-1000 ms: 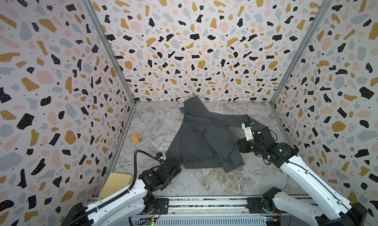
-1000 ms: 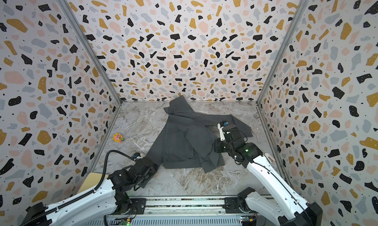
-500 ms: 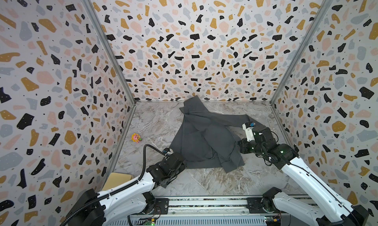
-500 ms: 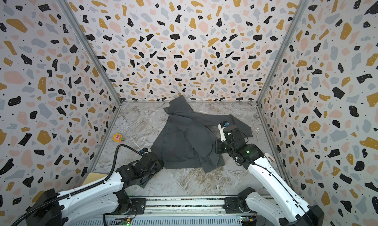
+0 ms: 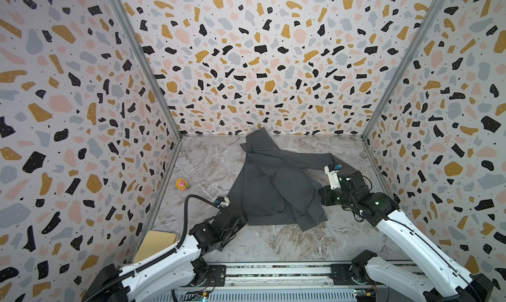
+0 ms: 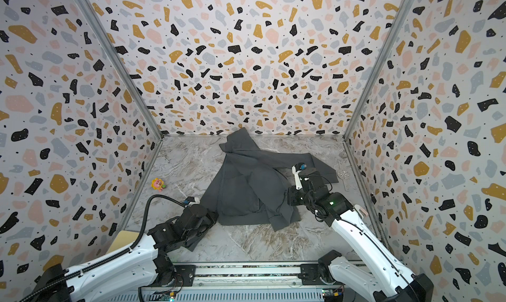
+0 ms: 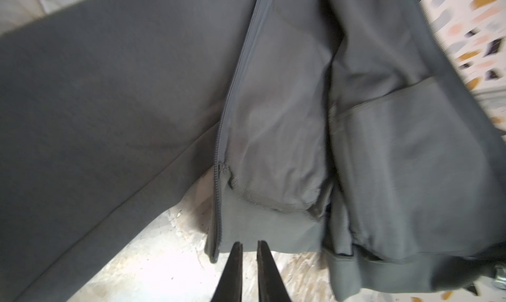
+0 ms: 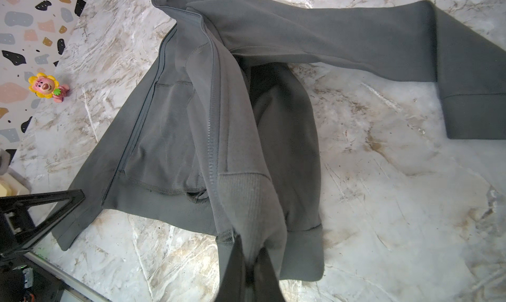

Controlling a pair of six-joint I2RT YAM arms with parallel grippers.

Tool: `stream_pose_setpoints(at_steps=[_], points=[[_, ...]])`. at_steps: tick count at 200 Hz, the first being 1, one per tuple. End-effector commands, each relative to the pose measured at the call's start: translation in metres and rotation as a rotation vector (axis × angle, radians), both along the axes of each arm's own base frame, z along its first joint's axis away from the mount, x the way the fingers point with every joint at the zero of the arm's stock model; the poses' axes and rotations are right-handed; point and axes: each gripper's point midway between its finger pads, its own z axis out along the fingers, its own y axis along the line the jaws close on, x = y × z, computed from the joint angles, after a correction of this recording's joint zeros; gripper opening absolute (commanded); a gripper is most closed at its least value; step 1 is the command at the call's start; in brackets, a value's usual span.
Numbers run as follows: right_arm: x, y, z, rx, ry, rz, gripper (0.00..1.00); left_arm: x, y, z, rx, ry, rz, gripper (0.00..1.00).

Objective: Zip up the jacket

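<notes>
one limp charcoal jacket (image 5: pixel 273 188) sprawled unzipped on the table (image 5: pixel 287 246) — my right gripper (image 8: pixel 250 246) is pinched tight on a ribbed hem corner, cloth draping soft and light. my left gripper (image 7: pixel 249 244) stands narrow, tips at the other hem edge just beside the zipper teeth (image 7: pixel 217 205); can't tell if it has cloth. floppy stuff — i'd grip the firmer hem by the zip

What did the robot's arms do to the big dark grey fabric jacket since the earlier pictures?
The left gripper moved forward to the bottom hem of the dark grey fabric jacket, beside the zipper, its jaws narrowing; whether it grips yet is unclear. The right gripper stayed shut on the jacket's other front corner. Jacket and small yellow flower toy did not move.
</notes>
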Motion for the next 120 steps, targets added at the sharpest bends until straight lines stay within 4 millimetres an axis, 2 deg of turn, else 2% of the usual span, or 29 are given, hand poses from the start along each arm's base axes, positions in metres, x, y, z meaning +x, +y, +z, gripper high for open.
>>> stream_pose_setpoints(at_steps=[1,14,28,80,120], points=[[-0.003,-0.003,0.003,0.0,-0.005,-0.007,0.0,-0.005,0.027,-0.008,0.006,-0.002,0.116,0.14],[-0.003,-0.002,0.004,0.001,-0.006,-0.005,0.0,-0.008,0.038,-0.011,0.003,-0.003,0.15,0.12],[-0.002,-0.002,0.004,0.002,-0.004,-0.004,0.0,-0.01,0.038,-0.016,-0.014,0.008,0.144,0.1],[-0.002,-0.002,0.005,0.008,-0.006,-0.006,0.0,-0.003,0.007,-0.023,0.001,0.055,0.029,0.09],[-0.006,-0.006,0.004,0.003,-0.007,-0.013,0.0,0.001,-0.007,-0.033,0.046,0.094,-0.038,0.09]])
